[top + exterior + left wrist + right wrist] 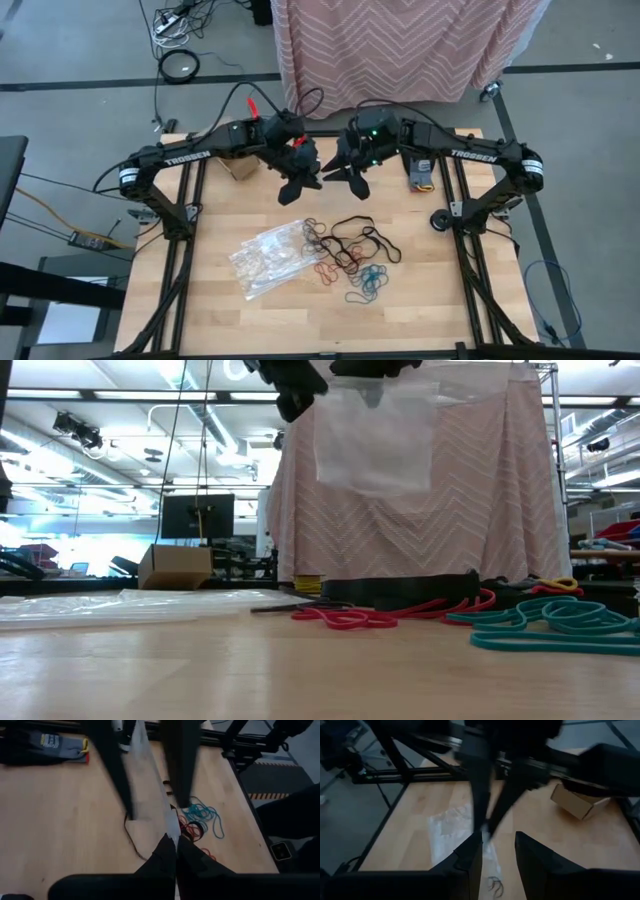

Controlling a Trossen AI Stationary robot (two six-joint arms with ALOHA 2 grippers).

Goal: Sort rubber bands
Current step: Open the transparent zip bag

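A clear plastic bag (375,440) hangs high above the table's far middle. My left gripper (175,847) is shut on it. My right gripper (497,855) is open and faces the left one, one finger on either side of the bag (150,795). In the high view the two grippers meet: left (300,185), right (352,182). The rubber bands lie loose on the wood below. The black ones (350,240) are farthest back, with red and brown ones (330,265) and teal ones (370,282) nearer the front. My left gripper pinches the bag's upper edge (170,827) between its two shut fingers, slanting down from the table's left. The bag hangs below the fingers, clear of the table. My right gripper's fingers (182,790) flank the bag. I cannot tell whether they touch it.
More clear crinkly bags (268,258) lie left of the bands. A cardboard box (235,167) sits at the far left, and a grey glove (50,745) at the far right. A small black disc (438,221) lies near the right edge. A draped cart (400,45) stands behind the table.
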